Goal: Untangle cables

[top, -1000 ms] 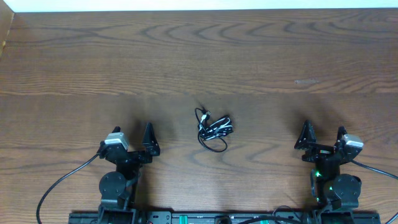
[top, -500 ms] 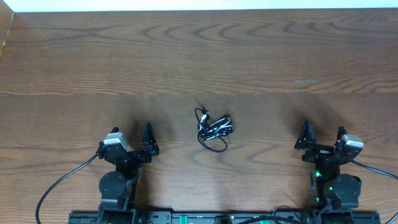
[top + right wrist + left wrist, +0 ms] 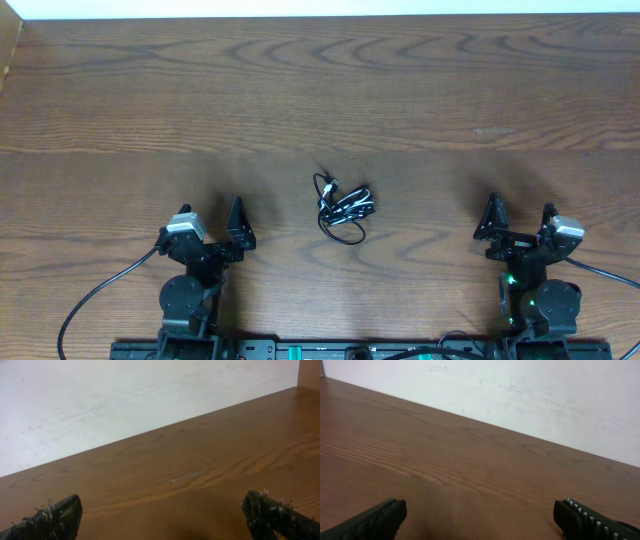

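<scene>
The cables (image 3: 343, 207) lie in one small knotted bundle of thin black cord with a bit of white, in the middle of the wooden table (image 3: 320, 90) in the overhead view. My left gripper (image 3: 212, 222) stands open to the bundle's left and slightly nearer the front edge, well apart from it. My right gripper (image 3: 519, 220) stands open farther off to the right. In the left wrist view the left gripper (image 3: 480, 512) has only bare wood between its fingers. The right gripper (image 3: 161, 507) shows the same. Neither wrist view shows the cables.
Thick black arm wires trail off the left gripper and the right gripper. A mounting rail (image 3: 320, 350) runs along the front edge. A white wall (image 3: 520, 390) borders the table's far edge.
</scene>
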{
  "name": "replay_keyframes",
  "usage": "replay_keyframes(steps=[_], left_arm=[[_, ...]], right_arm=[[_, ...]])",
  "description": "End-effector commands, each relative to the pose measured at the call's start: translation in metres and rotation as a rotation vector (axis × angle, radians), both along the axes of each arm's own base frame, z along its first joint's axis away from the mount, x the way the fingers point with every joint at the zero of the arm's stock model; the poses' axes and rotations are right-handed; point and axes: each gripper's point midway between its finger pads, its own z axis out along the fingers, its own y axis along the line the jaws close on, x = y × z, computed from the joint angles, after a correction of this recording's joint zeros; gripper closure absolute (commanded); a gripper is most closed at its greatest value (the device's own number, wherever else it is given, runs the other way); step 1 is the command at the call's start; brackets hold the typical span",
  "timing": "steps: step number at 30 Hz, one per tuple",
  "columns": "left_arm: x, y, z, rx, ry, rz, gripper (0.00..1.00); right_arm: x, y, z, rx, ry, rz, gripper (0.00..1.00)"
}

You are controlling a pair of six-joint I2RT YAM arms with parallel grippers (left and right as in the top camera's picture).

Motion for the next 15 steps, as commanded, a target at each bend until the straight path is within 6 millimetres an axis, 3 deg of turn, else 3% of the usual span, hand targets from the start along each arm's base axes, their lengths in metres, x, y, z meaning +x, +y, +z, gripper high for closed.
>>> replay_keyframes(steps=[1, 15], left_arm=[[-0.0016, 0.0019, -0.0173, 0.020, 0.060, 0.009, 0.00], [-0.0016, 0.0008, -0.0172, 0.018, 0.060, 0.003, 0.00]], right_arm=[[0.0000, 0.0034, -0.0009, 0.002, 0.002, 0.014, 0.01], [0.0000, 0.0034, -0.0009, 0.002, 0.002, 0.014, 0.01]])
